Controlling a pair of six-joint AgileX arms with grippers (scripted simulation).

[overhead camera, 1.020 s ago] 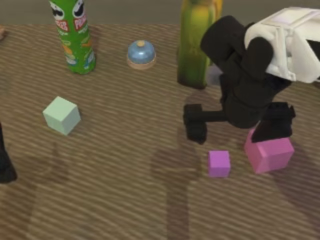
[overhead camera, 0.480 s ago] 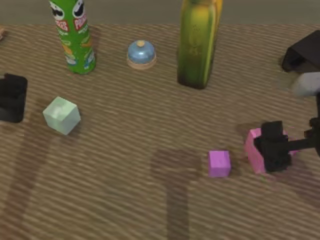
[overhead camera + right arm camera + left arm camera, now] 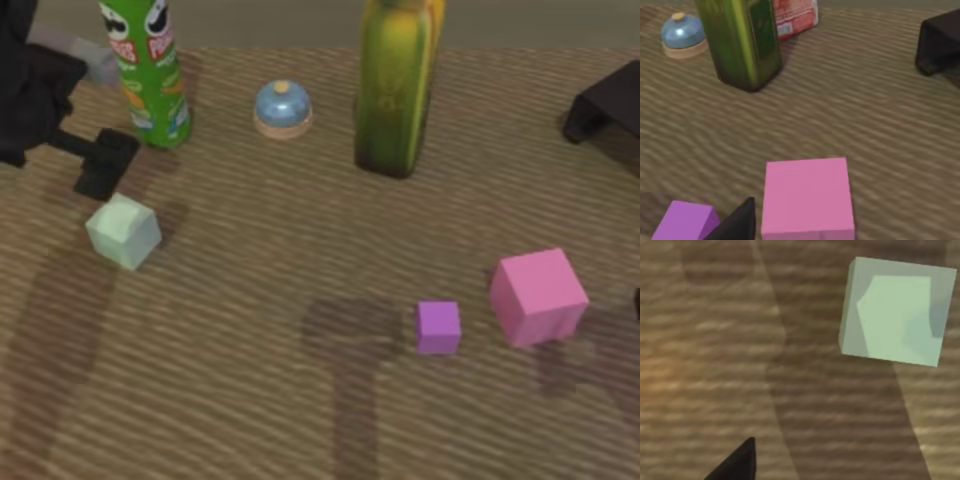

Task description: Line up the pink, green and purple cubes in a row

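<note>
From above, I see my left gripper (image 3: 105, 165) at the table's far left, hovering just behind the green cube (image 3: 123, 230), between it and the chip can (image 3: 148, 72). One dark fingertip shows there, close to the cube's back edge but apart from it; I cannot tell whether the fingers are spread or pressed together. In the left wrist view the green cube (image 3: 895, 312) lies on the woven table (image 3: 715, 365), turned a little askew, with only one dark fingertip (image 3: 737, 462) in sight, well clear of it.

The purple cube (image 3: 438, 326) sits right of centre, and the pink cube (image 3: 537, 295) stands just beside it on the right, a narrow gap between them. The green cube is well apart from both, off on the left.

My right arm (image 3: 605, 100) is pulled back at the right edge. Its wrist view shows the pink cube (image 3: 807, 197) close below, the purple cube (image 3: 685, 220) beside it, and one fingertip (image 3: 737, 222) between them; again I cannot tell its state. The bell (image 3: 282, 106) and the tall bottle (image 3: 398, 80) stand at the back.
</note>
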